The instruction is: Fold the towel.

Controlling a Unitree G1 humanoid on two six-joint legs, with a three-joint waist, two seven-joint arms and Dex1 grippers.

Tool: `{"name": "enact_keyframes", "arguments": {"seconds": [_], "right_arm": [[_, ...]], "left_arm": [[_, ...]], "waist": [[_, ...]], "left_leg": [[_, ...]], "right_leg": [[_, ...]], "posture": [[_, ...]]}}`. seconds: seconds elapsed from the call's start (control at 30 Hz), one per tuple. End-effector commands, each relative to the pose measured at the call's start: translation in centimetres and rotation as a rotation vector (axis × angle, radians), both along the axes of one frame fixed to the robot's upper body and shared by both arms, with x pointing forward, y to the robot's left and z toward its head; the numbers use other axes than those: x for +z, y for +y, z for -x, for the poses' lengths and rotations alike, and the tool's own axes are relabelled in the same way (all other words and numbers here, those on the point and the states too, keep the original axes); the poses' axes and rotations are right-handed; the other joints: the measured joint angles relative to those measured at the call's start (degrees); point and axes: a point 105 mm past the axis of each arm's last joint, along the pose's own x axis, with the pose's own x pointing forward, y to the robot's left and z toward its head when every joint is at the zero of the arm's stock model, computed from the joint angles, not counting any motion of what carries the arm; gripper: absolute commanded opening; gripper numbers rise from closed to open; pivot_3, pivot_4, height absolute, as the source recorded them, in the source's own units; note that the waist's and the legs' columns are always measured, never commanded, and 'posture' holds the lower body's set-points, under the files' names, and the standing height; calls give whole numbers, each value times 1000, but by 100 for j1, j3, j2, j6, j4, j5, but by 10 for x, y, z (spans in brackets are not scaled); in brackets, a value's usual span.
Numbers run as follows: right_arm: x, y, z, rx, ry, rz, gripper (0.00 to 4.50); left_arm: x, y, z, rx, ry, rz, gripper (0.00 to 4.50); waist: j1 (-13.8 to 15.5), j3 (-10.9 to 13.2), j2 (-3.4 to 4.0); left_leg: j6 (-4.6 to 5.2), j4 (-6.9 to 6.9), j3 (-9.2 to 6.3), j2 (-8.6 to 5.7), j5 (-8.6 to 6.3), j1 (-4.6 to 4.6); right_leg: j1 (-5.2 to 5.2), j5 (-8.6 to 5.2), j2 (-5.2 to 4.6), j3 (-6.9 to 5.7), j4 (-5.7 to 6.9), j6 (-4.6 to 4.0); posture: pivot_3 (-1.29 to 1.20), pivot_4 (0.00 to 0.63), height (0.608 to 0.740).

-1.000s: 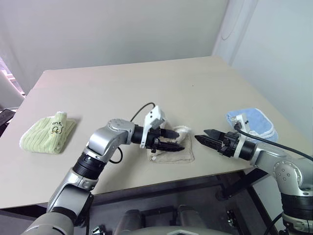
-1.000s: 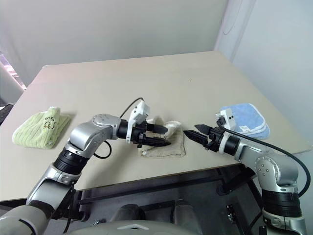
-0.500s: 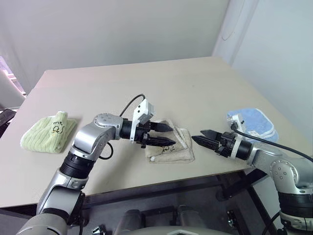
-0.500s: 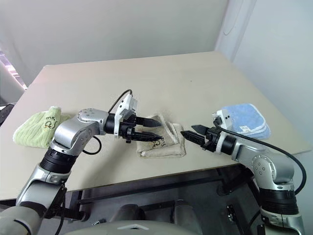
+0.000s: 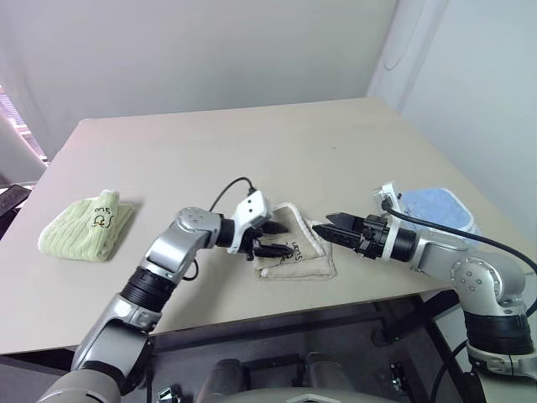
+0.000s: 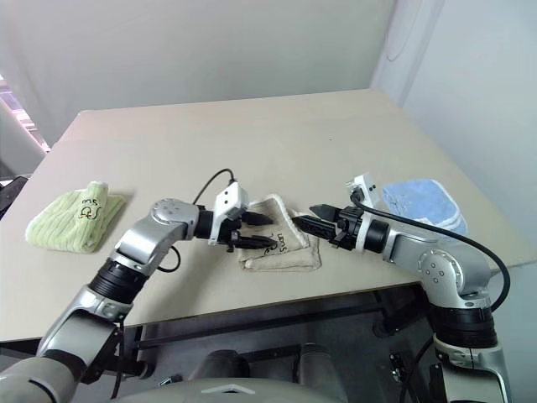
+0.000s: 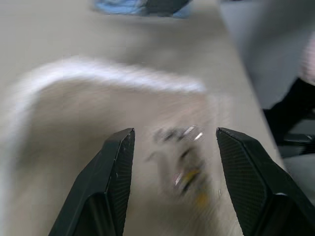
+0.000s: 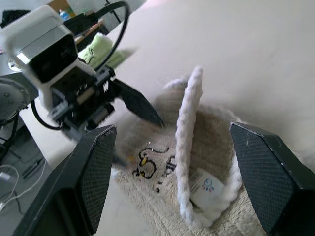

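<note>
On your beige counter [image 5: 210, 151], the folded tan terry-cloth towel with white corded edging [image 5: 295, 256] lies near the front edge, between your two grippers. Your left gripper [image 5: 275, 238] hangs over the towel's left side, jaws apart, holding nothing. Your right gripper [image 5: 329, 230] points at the towel's right edge, jaws wide and empty. A light green folded towel [image 5: 86, 227] sits far left; a light blue folded towel [image 5: 436, 206] sits right.

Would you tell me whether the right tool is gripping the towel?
No, the right tool stands open, with the towel lying untouched below and beyond its fingertips.
</note>
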Motion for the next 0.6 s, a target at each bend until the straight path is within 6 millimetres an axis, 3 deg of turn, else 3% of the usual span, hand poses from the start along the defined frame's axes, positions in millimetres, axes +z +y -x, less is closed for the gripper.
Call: {"name": "enact_keyframes", "arguments": {"seconds": [0.03,0.27,0.6], "right_arm": [[3,6,7,60,-7,9,3877],[-10,12,4,64,14,42,3877],[-12,2,3,32,10,62,3877]], "left_arm": [[2,-9,0,-28,-82,-29,2778],[-11,-16,-3,-23,-152,-80,2778],[-36,-26,-8,41,-115,-151,2778]], "waist": [[-19,0,0],[-28,1,1],[-19,1,0]], "left_leg": [[0,-1,0,1,0,4],[0,-5,-2,17,0,70],[5,-6,-2,10,-3,65]], "right_leg": [[0,-1,4,0,2,1],[49,-16,23,-1,9,14],[54,-16,15,-1,-2,19]], "posture": [[0,0,740],[0,0,740],[0,0,740]]}}
